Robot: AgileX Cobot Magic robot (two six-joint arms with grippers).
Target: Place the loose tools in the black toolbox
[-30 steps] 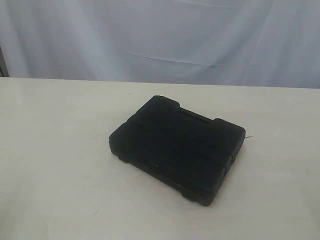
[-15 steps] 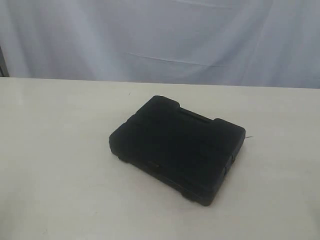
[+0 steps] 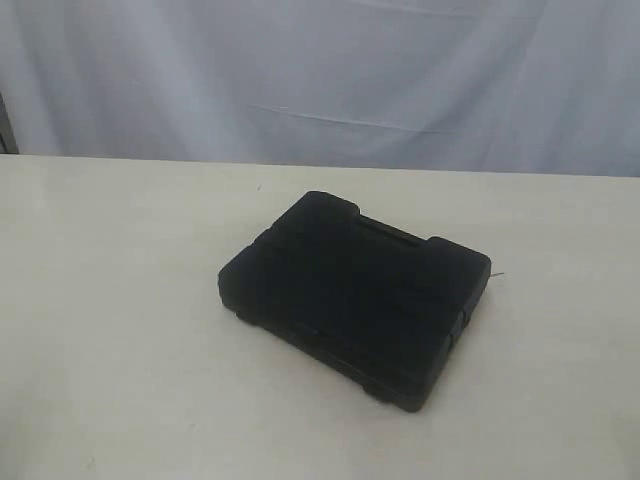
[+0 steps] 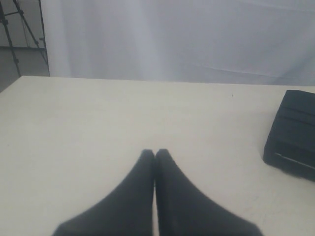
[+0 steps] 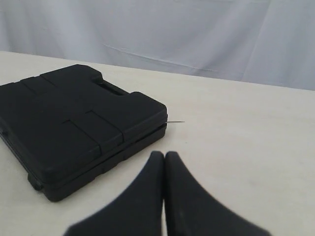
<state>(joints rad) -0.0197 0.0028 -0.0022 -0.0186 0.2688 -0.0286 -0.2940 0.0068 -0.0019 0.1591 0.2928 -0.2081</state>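
Note:
The black toolbox [image 3: 355,295] lies flat on the white table with its lid down, a little right of the middle; its corner also shows in the left wrist view [image 4: 293,135], and most of the case in the right wrist view [image 5: 74,123]. The loose tools are out of view. My left gripper [image 4: 155,153] is shut with nothing in it, hovering over bare table well to the left of the toolbox. Up in the air, well short of the toolbox, my right gripper [image 5: 164,155] is also shut and empty. Neither gripper appears in the exterior view.
A white table [image 3: 110,300] carries the toolbox, and a pale curtain [image 3: 320,70] hangs behind it. A thin wire-like sliver [image 5: 176,122] sticks out at the toolbox's right corner. A dark tripod [image 4: 19,29] stands beyond the table's far left corner.

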